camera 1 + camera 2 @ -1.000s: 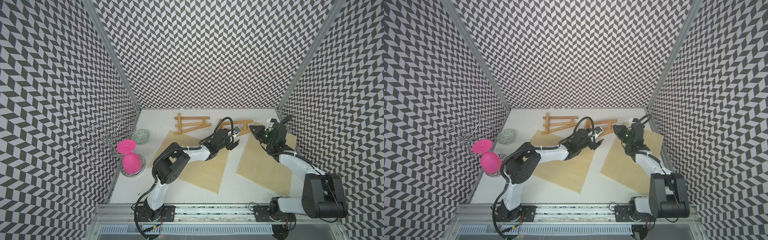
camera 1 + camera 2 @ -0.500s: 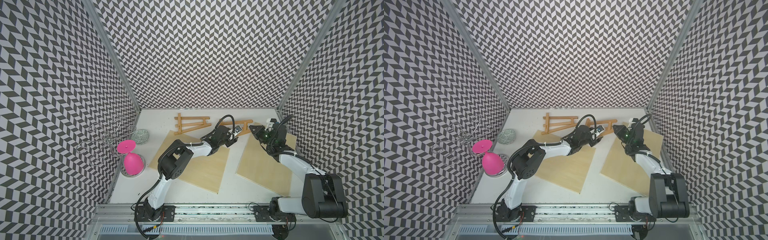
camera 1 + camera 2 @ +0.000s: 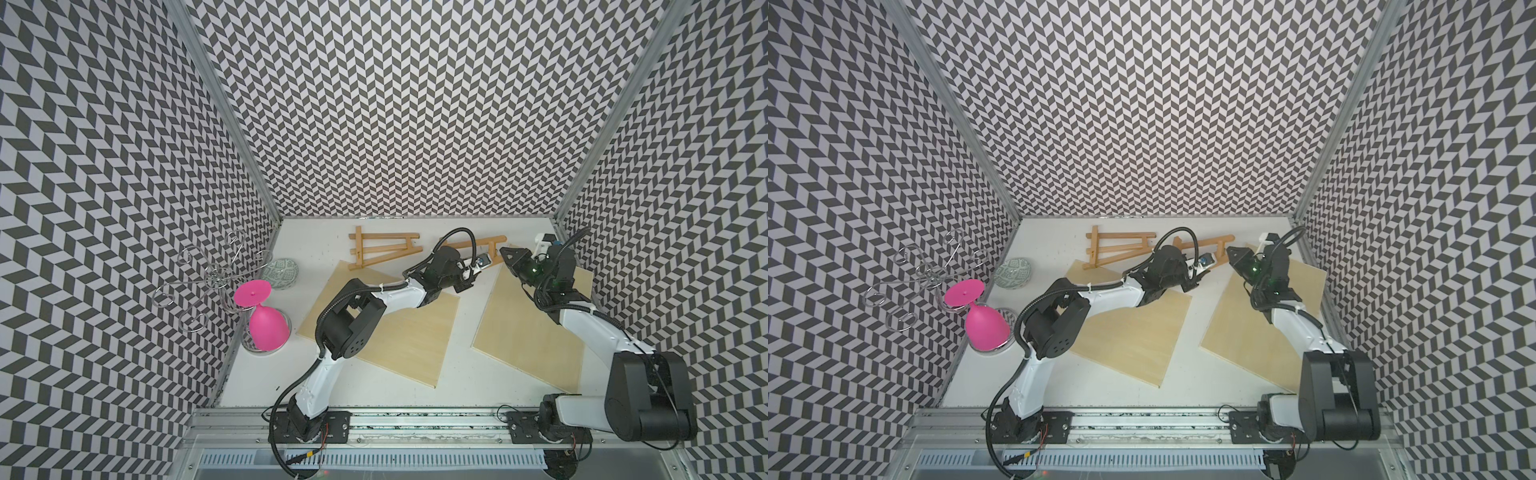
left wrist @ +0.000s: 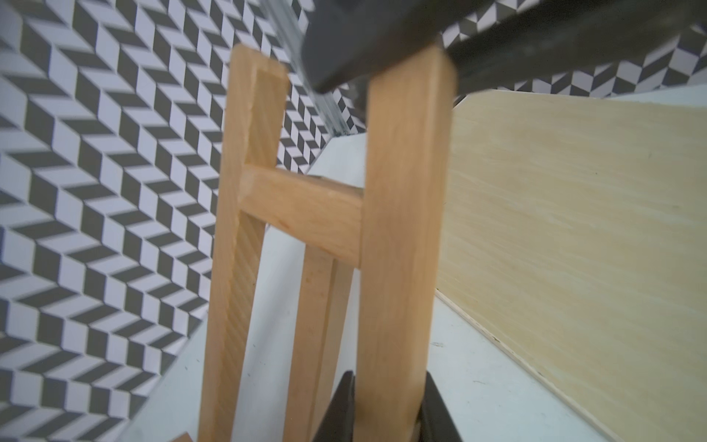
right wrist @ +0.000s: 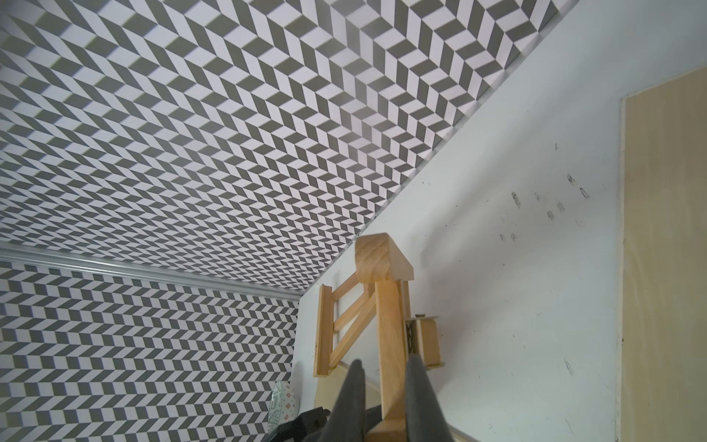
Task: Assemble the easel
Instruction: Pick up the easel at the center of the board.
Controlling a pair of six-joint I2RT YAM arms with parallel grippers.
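Note:
A loose wooden easel piece [image 3: 494,241] [image 3: 1223,241] is held up off the table, toward the back, between my two grippers. The left gripper [image 3: 478,272] [image 4: 388,405] is shut on one long bar of this H-shaped piece [image 4: 405,229]. My right gripper [image 3: 503,251] [image 5: 386,386] is shut on the same piece's bar [image 5: 390,325] from the opposite end. Its dark finger [image 4: 363,46] shows at the bar's far end in the left wrist view. The other easel frame [image 3: 384,249] [image 3: 1119,247] [image 5: 344,325] lies flat to the left, untouched.
Two plywood boards [image 3: 399,332] [image 3: 532,332] lie on the white table under the arms. Against the left wall stand a pink glass [image 3: 268,324], a wire rack [image 3: 208,274] and a green patterned bowl [image 3: 280,272]. Patterned walls close in the back and both sides.
My left gripper has reached further back and right to the easel piece and closed on its bar. The right arm has stayed still, holding the piece.

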